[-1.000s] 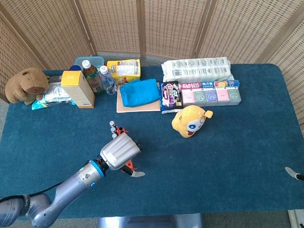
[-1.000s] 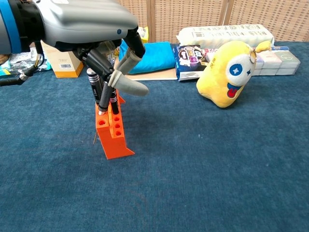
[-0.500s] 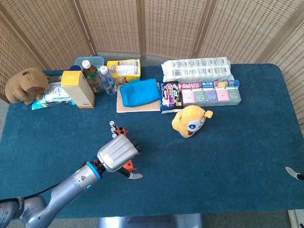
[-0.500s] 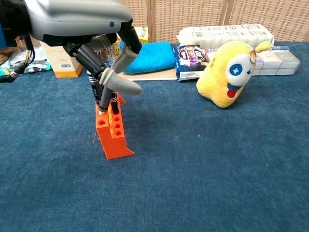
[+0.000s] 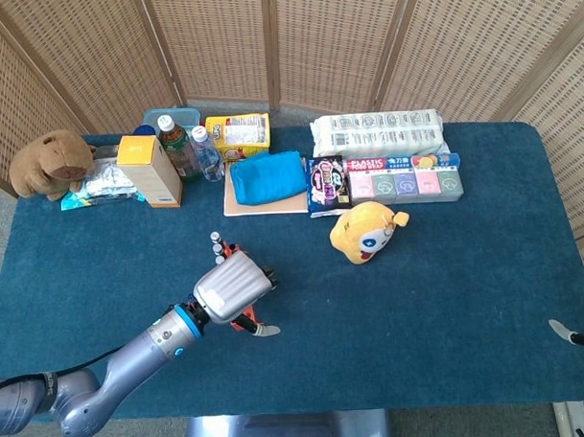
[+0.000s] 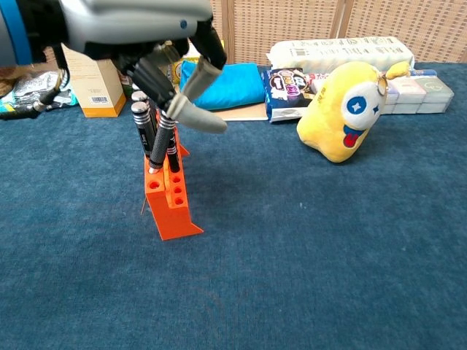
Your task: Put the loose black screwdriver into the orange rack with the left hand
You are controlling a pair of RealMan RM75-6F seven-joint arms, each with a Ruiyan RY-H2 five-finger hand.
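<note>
At the far left of the bench (image 5: pixel 487 298) we see a brown plush animal (image 5: pixel 48 162) beside a crinkled packet (image 5: pixel 101 183), then a tan carton (image 5: pixel 150 170), two bottles (image 5: pixel 186 148) and a yellow box (image 5: pixel 239 133) along the back edge. Nearer us, our left arm reaches in from the lower left corner, and the left hand (image 5: pixel 233 287) sits directly over the orange rack (image 6: pixel 169 198), hiding nearly all of it in the head view. In the chest view the rack stands upright on the blue cloth with several black screwdrivers (image 6: pixel 146 132) standing in its back holes and the front holes empty. The hand's fingers (image 6: pixel 195 115) curl down around the handle of one black screwdriver (image 6: pixel 162 143), whose tip is at the rack's top face; whether it is seated in a hole or only resting there we cannot tell, as the palm is cut off by the top of the frame. Further right lie a blue pouch (image 5: pixel 267 176), a dark snack bag (image 5: pixel 326 184), a yellow plush toy (image 5: pixel 366 230), a row of pastel boxes (image 5: pixel 406 182) and a white wrapped pack (image 5: pixel 377 133). Only a sliver of the right hand (image 5: pixel 571 335) shows at the right edge, too little to say how its fingers lie.
</note>
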